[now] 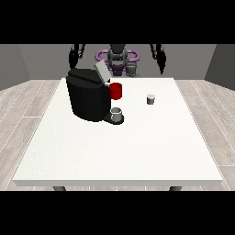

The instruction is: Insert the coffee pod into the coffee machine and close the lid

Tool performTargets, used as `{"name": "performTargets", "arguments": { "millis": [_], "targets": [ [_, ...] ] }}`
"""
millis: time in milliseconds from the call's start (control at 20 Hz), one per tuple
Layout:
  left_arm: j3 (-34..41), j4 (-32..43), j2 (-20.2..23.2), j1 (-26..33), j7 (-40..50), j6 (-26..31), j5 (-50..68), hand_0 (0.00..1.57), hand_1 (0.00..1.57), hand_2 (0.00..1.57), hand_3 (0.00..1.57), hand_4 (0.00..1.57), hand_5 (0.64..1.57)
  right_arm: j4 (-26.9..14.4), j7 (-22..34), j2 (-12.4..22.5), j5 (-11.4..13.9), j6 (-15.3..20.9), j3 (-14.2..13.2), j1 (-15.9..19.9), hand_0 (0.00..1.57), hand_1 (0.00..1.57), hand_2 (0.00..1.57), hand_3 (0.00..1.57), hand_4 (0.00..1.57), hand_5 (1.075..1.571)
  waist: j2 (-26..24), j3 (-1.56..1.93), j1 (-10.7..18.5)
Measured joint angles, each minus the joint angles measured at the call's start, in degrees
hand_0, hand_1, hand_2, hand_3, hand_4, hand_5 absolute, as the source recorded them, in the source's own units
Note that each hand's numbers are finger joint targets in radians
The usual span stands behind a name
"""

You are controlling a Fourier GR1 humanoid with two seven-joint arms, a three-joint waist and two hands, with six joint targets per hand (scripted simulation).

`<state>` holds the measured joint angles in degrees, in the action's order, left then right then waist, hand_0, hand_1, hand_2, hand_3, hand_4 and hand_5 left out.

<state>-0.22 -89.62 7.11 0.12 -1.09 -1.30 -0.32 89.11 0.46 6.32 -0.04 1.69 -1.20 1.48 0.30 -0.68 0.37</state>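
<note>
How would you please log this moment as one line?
small grey coffee pod: on white table, untouched | black coffee machine: lid open | both hands raised

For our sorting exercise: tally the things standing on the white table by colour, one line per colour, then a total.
Black: 1, the coffee machine
Grey: 2, the coffee pod and the cup under the machine's spout
Total: 3

Open table [137, 147] around coffee pod [150, 99]
</note>
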Motion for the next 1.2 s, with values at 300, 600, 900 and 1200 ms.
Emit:
{"name": "performTargets", "arguments": {
  "millis": [300,600,900,1200],
  "targets": [
    [-1.5,1.3,6.0,-1.4,-3.3,4.6,-4.7,0.00,0.00,0.00,0.00,0.00,1.571,-1.2,-1.3,-0.8,-0.5,-1.2,0.6,-0.1,0.00,0.00,0.00,0.00,0.00,1.571,0.4,0.54,-1.2],
    [0.6,6.1,15.9,-8.8,-2.0,9.7,-8.9,0.00,0.00,0.00,0.00,0.00,1.571,-0.2,-3.4,-1.8,6.2,4.8,2.2,2.5,0.00,0.00,0.00,0.00,0.00,1.571,4.9,0.64,-5.9],
    [1.3,14.6,20.2,-15.8,-1.3,11.5,-13.4,0.00,0.00,0.00,0.00,0.00,1.571,1.2,-2.4,-2.5,9.3,6.2,4.2,6.1,0.00,0.00,0.00,0.00,0.00,1.571,9.2,0.66,-9.6],
    [2.2,24.9,22.8,-20.9,-4.3,13.0,-17.1,0.00,0.00,0.00,0.00,0.00,1.571,2.2,-2.3,-3.9,9.4,5.8,5.8,6.5,0.00,0.00,0.00,0.00,0.00,1.571,12.2,0.65,-11.7]
  ]
}}
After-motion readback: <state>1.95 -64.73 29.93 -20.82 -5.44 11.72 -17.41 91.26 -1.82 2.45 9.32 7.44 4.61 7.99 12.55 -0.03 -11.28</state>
